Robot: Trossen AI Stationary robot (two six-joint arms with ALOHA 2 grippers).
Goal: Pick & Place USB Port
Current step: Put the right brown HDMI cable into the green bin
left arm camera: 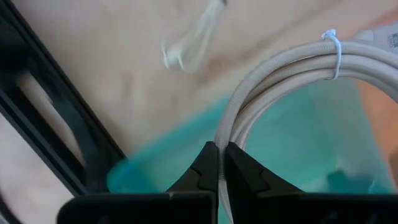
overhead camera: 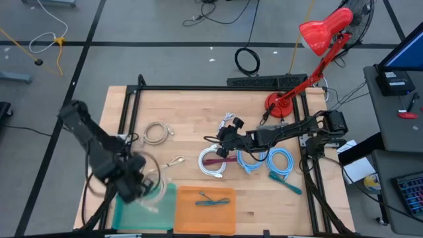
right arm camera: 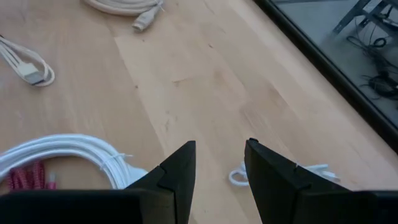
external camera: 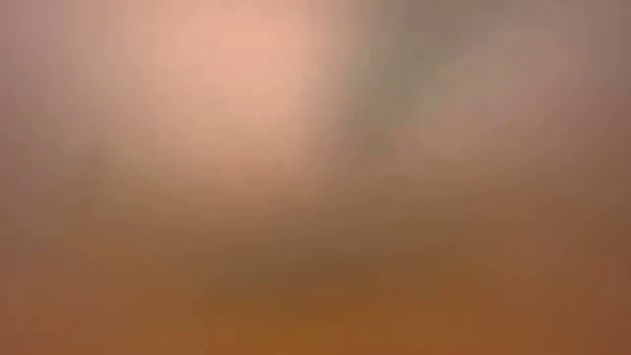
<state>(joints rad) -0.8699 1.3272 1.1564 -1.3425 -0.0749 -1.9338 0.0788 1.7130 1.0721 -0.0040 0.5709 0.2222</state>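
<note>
Your left hand (left arm camera: 217,163) is clenched on a beige cable coil (left arm camera: 292,68), hanging it over the teal tray (left arm camera: 292,137) for dropping. Your right hand (right arm camera: 219,163), released, hovers over the table (right arm camera: 205,74) above a white cable (right arm camera: 68,149).

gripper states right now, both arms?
Left gripper: shut on the beige cable coil, above the teal bin.
Right gripper: open, empty, over the table.

The left claw (left arm camera: 217,163) is clamped tight at the near left of the tabletop. The right arm stretches leftward to mid-tabletop, its claw (right arm camera: 219,163) parted, holding nothing.
</note>
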